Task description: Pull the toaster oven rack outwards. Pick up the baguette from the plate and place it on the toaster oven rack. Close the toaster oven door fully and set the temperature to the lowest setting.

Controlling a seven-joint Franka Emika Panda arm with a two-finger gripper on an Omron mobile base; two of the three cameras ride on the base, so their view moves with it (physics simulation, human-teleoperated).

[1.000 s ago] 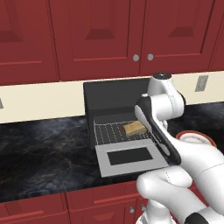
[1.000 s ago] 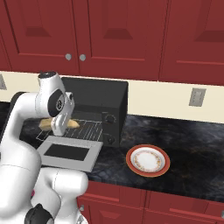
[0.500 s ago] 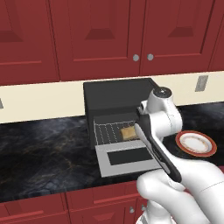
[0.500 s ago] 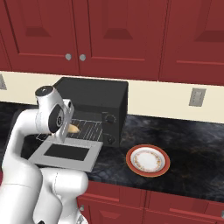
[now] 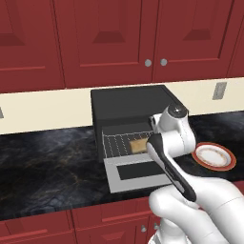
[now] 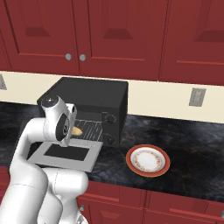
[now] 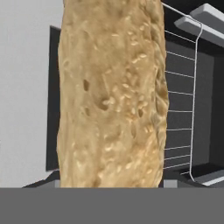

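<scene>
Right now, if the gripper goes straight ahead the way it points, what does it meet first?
Most likely the baguette, which fills the hand view directly ahead. Behind it lies the toaster oven rack. Whether the gripper already holds the baguette cannot be told.

Both base views flank the toaster oven [image 5: 131,112]; hand view close.

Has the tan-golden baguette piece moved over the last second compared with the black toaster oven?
Yes. The tan-golden baguette piece has dropped lower and leftward in the left base view, now just over the silver wire rack in front of the black toaster oven.
</scene>
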